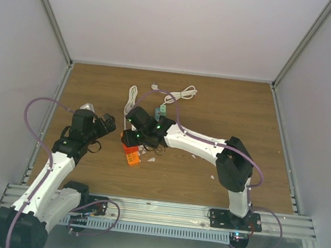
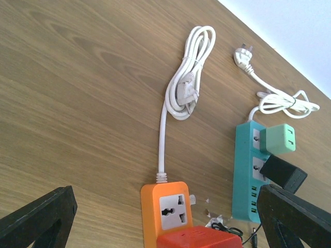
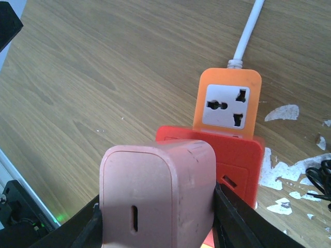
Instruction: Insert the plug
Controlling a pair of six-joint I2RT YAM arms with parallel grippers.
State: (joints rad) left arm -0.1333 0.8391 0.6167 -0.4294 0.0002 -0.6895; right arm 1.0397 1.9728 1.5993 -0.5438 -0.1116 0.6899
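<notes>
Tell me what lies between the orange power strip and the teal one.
Left wrist view: bare tabletop, small white flecks and a thin black wire.

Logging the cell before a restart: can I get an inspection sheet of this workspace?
Surface: wooden tabletop, white flecks beside the orange power strip.
Job's things: black adapter on the teal power strip; seating unclear.
Clutter: green adapter in the teal strip.
Hands: left hand open, empty; right hand shut on a pink charger block by the orange strip.
Cables: coiled white cord from the orange strip, another from the teal strip; thin black wire.
Surroundings: plain white walls.
</notes>
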